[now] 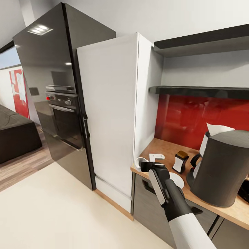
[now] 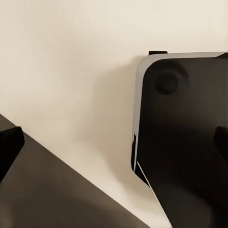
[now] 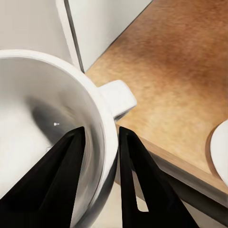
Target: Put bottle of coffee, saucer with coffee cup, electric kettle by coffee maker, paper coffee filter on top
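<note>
My right gripper (image 1: 147, 166) is shut on the rim of the white coffee cup (image 1: 139, 161) at the counter's left corner, with one finger inside the cup (image 3: 47, 109) and one outside, close to its handle (image 3: 118, 97). The right gripper (image 3: 102, 137) holds the cup over the counter's edge. The white saucer (image 1: 177, 180) lies just right of the arm, and its rim (image 3: 221, 153) also shows in the right wrist view. Behind it stands the bottle of coffee (image 1: 180, 161). A white kettle (image 1: 202, 152) with a black handle stands beside the dark coffee maker (image 1: 221, 169), and a white paper filter (image 1: 218, 128) pokes up above. My left gripper (image 2: 114, 147) hangs open over the floor.
A white tall cabinet (image 1: 110, 114) and a tall black oven unit stand left of the wooden counter (image 1: 166, 147). Dark shelves (image 1: 200, 90) run above the red backsplash. The cup's white handle sticks out over the counter. The robot's base (image 2: 185, 142) shows in the left wrist view.
</note>
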You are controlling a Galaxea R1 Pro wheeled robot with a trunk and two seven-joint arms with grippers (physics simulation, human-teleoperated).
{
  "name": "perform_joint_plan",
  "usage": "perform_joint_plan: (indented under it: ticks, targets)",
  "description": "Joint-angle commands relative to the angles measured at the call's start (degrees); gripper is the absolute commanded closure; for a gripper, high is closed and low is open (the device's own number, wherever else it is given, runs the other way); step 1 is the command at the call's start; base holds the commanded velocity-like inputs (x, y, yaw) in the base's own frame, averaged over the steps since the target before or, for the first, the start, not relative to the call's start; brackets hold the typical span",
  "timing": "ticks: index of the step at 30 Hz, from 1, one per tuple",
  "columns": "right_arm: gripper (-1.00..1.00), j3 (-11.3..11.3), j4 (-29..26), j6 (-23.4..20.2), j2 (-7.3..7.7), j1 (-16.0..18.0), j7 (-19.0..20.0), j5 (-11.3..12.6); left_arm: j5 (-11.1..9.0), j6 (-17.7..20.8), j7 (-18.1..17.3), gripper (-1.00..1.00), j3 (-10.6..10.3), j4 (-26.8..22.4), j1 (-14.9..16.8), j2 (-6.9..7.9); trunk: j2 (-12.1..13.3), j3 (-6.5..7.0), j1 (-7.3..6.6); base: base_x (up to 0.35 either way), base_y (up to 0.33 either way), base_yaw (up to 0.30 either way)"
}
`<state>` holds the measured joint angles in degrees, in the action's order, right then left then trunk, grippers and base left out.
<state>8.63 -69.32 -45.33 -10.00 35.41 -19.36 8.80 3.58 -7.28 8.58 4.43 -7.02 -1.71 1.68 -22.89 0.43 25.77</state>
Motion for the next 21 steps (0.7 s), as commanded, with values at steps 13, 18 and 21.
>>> perform_joint_plan:
  ticks: [13,18,21]
  targets:
    - [1.00,0.05,-0.10,-0.11,0.00,0.02,-0.54,0.60,0.56,-0.35,-0.03,-1.00,0.35,-0.10,-0.05,-0.30,-0.03,-0.01,0.02,0.000,0.000,0.000]
    - [1.00,0.01,-0.19,-0.11,0.00,0.04,-0.54,0.60,0.45,-0.36,0.02,-1.00,0.40,-0.10,-0.05,-0.22,-0.03,0.05,0.02,0.000,0.000,-0.098]
    - [1.00,0.03,-0.20,-0.11,0.00,0.02,-0.57,0.60,0.41,-0.36,0.03,-1.00,0.34,-0.10,-0.05,-0.19,-0.03,0.13,0.02,0.000,0.000,-0.257]
